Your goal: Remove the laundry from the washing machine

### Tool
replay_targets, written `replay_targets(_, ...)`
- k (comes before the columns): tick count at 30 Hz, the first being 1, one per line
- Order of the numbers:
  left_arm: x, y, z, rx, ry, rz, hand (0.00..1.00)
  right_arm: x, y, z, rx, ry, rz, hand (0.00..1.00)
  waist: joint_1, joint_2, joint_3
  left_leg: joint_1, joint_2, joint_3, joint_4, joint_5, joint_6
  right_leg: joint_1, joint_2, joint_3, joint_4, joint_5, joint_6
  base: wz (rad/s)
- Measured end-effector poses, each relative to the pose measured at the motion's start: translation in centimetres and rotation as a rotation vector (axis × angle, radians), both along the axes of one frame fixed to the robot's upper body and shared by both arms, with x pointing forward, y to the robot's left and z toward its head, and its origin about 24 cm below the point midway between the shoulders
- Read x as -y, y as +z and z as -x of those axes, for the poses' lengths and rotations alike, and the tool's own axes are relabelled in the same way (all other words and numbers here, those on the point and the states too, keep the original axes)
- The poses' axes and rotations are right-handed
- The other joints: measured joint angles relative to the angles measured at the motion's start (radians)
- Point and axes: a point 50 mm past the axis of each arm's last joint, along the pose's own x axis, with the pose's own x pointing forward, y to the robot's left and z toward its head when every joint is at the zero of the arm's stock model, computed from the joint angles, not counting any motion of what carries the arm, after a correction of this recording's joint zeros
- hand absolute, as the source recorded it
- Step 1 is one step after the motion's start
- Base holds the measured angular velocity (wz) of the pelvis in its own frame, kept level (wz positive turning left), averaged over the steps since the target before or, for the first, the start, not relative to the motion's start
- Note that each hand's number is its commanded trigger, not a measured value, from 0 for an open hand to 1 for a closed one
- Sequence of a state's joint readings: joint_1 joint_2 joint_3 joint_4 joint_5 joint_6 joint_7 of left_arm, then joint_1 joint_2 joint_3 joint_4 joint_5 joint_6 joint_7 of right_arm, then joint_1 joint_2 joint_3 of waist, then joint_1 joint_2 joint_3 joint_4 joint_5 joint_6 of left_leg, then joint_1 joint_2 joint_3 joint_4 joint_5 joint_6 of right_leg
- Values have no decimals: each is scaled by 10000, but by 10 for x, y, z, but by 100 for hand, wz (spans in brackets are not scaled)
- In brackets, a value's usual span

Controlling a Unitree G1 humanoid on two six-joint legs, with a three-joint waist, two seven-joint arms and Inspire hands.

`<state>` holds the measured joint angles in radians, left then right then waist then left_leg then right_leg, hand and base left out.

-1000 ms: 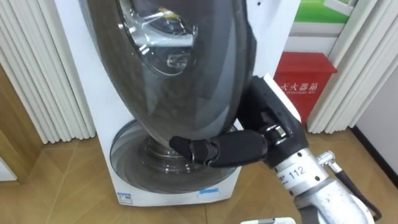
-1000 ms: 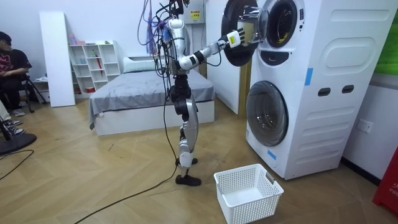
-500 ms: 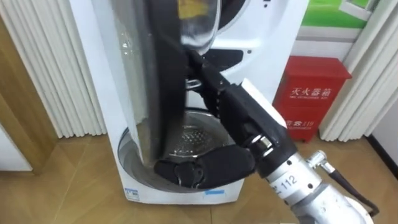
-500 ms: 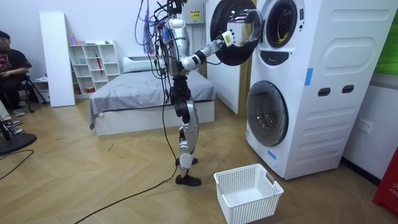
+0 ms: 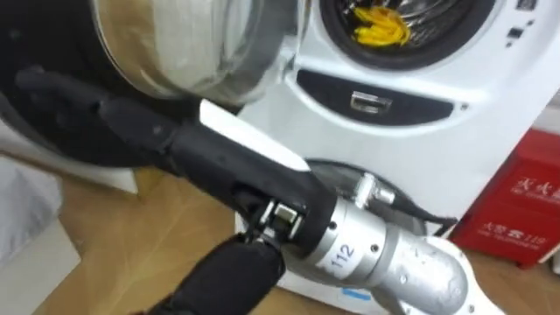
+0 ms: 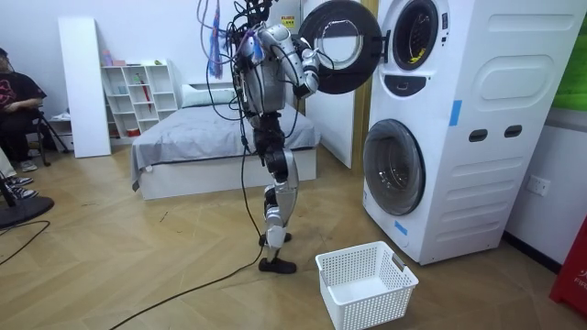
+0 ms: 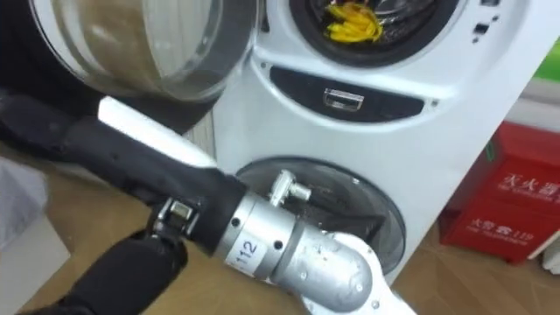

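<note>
- nearest in the room view: a white basket set on the wooden floor, just in front of the lower washing machine.
- behind the basket, standing upright on that floor beside the two stacked machines, with one arm raised to the round door of the upper washing machine.
- farther back: a bed with a grey cover, then a white shelf against the far wall.
- at the room view's left edge, a person seated, well apart from the machines.
- from the head, closest of all: the right hand, reaching in from the lower right and slanting up to the left.
- fingers stretched out straight, thumb down below them, nothing held.
- dark fingers lying across the dark rim of the door; cannot tell whether touching it or just in front of it.
- door swung wide open to the left, its glass bowl just above the hand.
- beyond the hand and well apart from it, up to the right: yellow clothes bunched inside the open drum of the upper machine.
- under that drum, the round glass front of the lower machine, partly hidden by the forearm.
- farthest right, a red box low beside the machines.
</note>
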<state>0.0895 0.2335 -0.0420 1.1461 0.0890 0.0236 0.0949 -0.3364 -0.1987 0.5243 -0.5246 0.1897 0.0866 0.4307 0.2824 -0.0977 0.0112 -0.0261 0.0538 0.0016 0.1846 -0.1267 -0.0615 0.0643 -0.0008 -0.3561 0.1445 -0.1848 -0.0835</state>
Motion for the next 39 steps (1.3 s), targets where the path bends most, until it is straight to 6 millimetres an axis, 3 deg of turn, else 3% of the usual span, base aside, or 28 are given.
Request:
replay_targets(12,0,2,-11,296,-89,-78,0,-3,-3,2,-28,361,279,0,-24,-71,-47,76,-105,213,-272,-3,11,-113,-137,195,89,-43,98,-3)
replay_targets(23,-1,0,-4,15,0,-141,0,1,-10,3,-187,303,639,0,-56,-95,31,170,-121,266,-273,-78,129,-115,-136,480,189,-90,169,-2)
replay_targets(34,-2,-2,5,-303,93,-155,0,1,-12,3,-54,91,802,0,-134,-106,26,133,-165,262,-180,-114,182,-115,-163,534,227,-102,207,0)
replay_targets(39,-2,-2,7,-366,113,-153,0,2,-12,2,-5,6,818,0,-331,-105,24,129,-167,281,-191,-114,182,-120,-163,558,208,-103,208,-1)
